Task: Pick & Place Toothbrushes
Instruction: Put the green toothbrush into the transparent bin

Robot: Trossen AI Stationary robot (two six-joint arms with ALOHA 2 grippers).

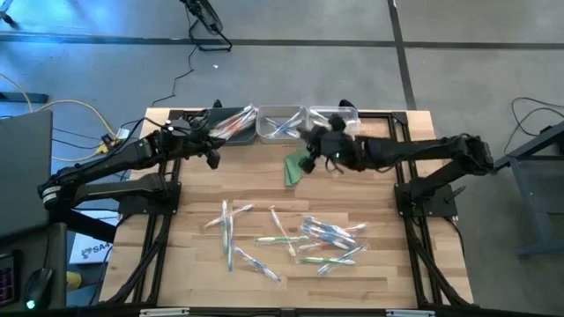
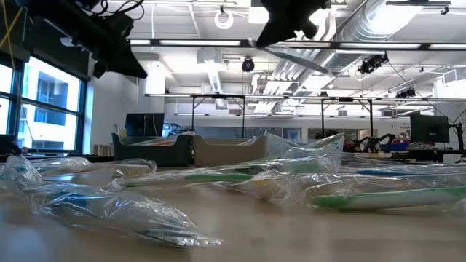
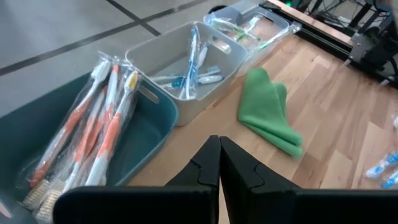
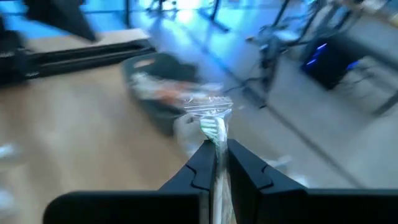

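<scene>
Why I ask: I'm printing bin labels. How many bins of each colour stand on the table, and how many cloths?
Teal bin: 1
White bin: 1
Clear bin: 1
Green cloth: 1
Total: 4

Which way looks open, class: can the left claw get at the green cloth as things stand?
Probably yes. The shut left claw hangs by the teal bin, and only bare table lies between it and the green cloth.
</scene>
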